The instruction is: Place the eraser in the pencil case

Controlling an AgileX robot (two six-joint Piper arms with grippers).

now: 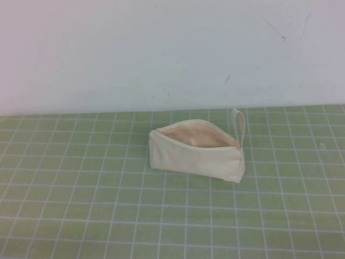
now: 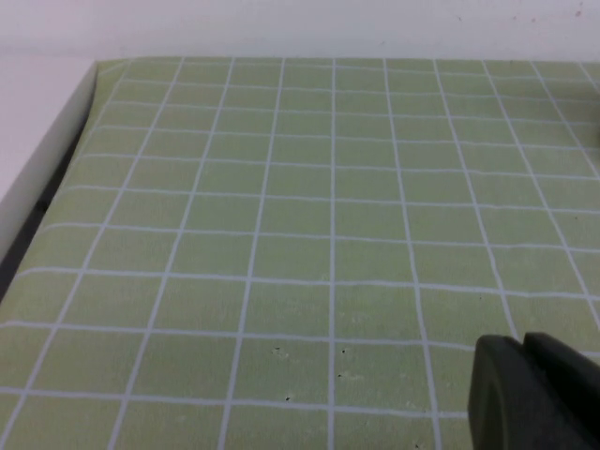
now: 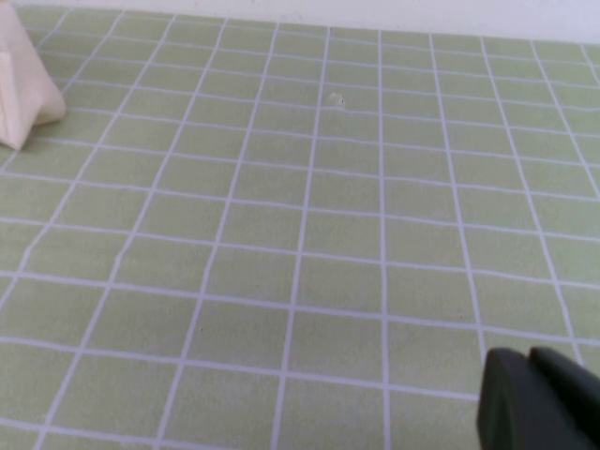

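The cream pencil case [image 1: 197, 151] lies on the green grid mat near the middle of the high view. Its zip mouth is open upward and shows the tan lining, and its loop strap [image 1: 240, 125] is at the right end. One end of the case shows in the right wrist view [image 3: 23, 89]. The eraser is not visible in any view. Neither arm shows in the high view. My left gripper [image 2: 523, 349] is shut and empty above bare mat. My right gripper [image 3: 530, 361] is shut and empty above bare mat, well away from the case.
The green grid mat [image 1: 81, 205] covers the table up to a white back wall [image 1: 161, 48]. In the left wrist view the mat's edge [image 2: 66, 159] meets a white border. A tiny pale speck [image 3: 336, 98] lies on the mat.
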